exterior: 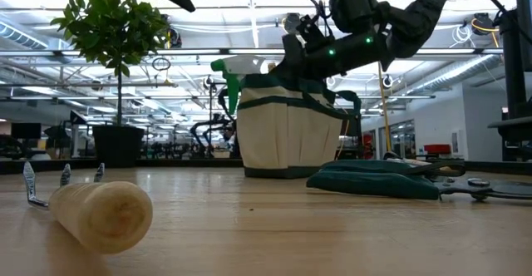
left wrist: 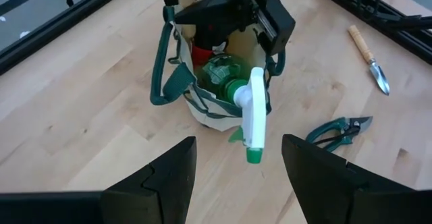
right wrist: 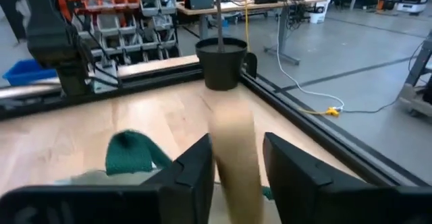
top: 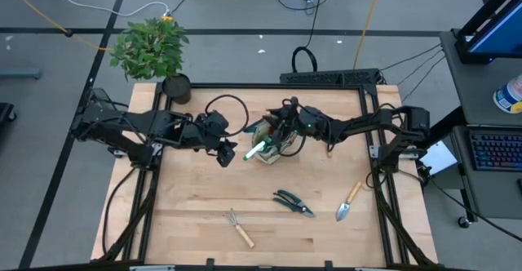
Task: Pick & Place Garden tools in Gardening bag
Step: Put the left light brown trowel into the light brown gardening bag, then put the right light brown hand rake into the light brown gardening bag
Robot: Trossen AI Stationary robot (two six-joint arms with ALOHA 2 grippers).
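Risk: right claw (right wrist: pixel 236 158) pinches a wooden handle (right wrist: pixel 235 150) above the gardening bag (exterior: pixel 287 135); sprayer (left wrist: pixel 251 113) overhanging its rim may topple. Left claw (left wrist: pixel 237 163) spread beside bag.

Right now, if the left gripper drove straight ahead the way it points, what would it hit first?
Most likely the sprayer: its white and green head sticks out of the bag toward the open left gripper, between its fingers. The bag sits just behind it. Depth is hard to judge.

The gardening bag (top: pixel 269 144) is largely hidden under the right gripper (top: pixel 285 122); its contents are unclear.
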